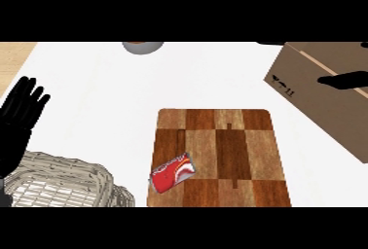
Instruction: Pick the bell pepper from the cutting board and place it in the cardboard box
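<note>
From my seat I see a white counter top (pixel 215 78) filling most of the view, evenly lit, with soft shadows. At the upper left corner a strip of pale wood surface (pixel 14 61) borders the counter's edge.

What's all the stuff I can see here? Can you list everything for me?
cutting board: one, brown wood, centre of the white counter.
red can: one, red and white, on the board's lower left edge.
cardboard box: one, tan, at the right.
wicker basket: one, pale grey, lower left.
grey round object: one, top edge, mostly cut off.
left hand: black, open, fingers up, at the left edge.
right hand: black, over the box, mostly cut off.
</note>
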Controlling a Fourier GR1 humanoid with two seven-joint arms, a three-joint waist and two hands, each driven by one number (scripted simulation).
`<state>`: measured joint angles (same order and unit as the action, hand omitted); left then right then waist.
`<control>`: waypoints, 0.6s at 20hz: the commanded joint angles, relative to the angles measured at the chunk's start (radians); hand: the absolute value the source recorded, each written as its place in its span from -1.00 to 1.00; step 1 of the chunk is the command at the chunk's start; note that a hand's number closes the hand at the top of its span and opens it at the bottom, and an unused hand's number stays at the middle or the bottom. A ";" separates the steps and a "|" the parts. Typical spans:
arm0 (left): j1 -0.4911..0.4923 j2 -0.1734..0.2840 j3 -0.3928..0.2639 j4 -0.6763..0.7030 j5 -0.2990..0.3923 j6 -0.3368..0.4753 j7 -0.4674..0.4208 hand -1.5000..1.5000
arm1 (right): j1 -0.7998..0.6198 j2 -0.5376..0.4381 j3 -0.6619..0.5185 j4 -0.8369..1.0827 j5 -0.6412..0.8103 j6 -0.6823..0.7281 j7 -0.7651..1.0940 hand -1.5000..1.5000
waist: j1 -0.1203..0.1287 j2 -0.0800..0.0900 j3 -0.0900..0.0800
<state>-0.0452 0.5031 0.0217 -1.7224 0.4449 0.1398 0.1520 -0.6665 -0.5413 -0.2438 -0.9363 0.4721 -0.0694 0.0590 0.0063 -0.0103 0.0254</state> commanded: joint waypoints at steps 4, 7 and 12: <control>0.048 -0.021 -0.023 0.087 0.020 -0.030 0.027 0.00 | 0.026 0.012 -0.185 -0.029 -0.194 -0.021 -0.055 -1.00 | -0.025 0.009 -0.025; 0.035 -0.007 -0.022 0.055 0.032 -0.016 0.080 0.00 | 0.050 -0.058 -0.256 0.039 -0.238 0.010 -0.104 -1.00 | -0.014 0.013 -0.024; 0.080 -0.034 -0.058 0.017 -0.003 -0.007 0.032 0.00 | 0.097 -0.152 -0.356 0.105 -0.332 0.116 -0.153 -1.00 | -0.008 0.013 -0.024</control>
<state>-0.0296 0.5080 0.0227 -1.7296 0.4450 0.1393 0.1388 -0.6021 -0.6352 -0.5268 -0.8795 0.2046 -0.0093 -0.0517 -0.0054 -0.0143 0.0241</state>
